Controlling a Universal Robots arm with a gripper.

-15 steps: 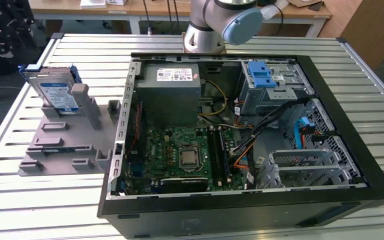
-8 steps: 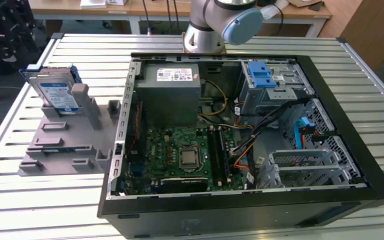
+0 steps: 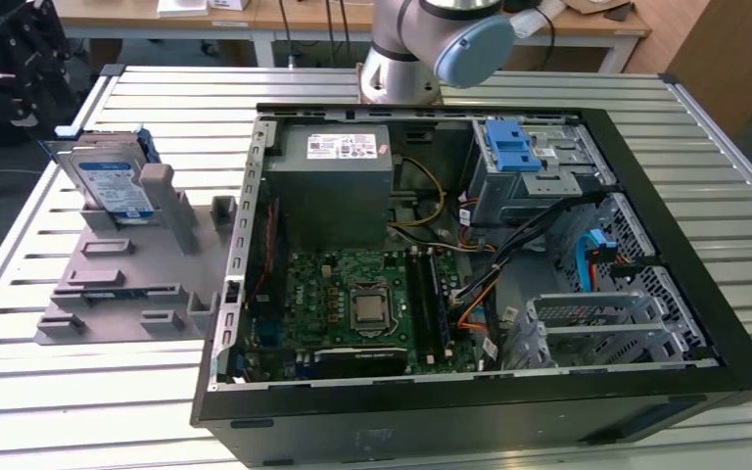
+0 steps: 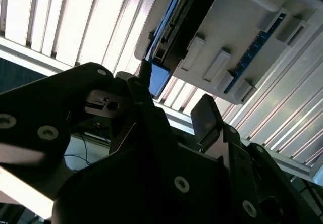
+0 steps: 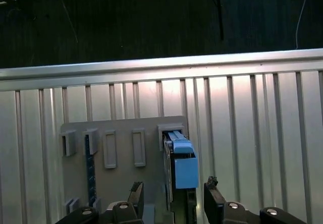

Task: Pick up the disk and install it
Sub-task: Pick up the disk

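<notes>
Hand (image 5: 174,183) open above the disk (image 5: 184,169), nothing held.

Disk stands on edge in a slot of the grey rack (image 5: 123,133), blue rail facing my hand. In both wrist views it lines up with the gap between my two fingers (image 5: 212,196), which are spread apart and clear of it on either side; no contact that I can see. The rack lies flat on the slatted metal table (image 5: 242,133), beneath the disk and straight ahead of my fingers. In the exterior view the open computer case (image 3: 481,416) stands just beside the rack on the same table, farther from my hand than the disk. A drive cage (image 3: 533,166) with blue tabs sits inside it.
</notes>
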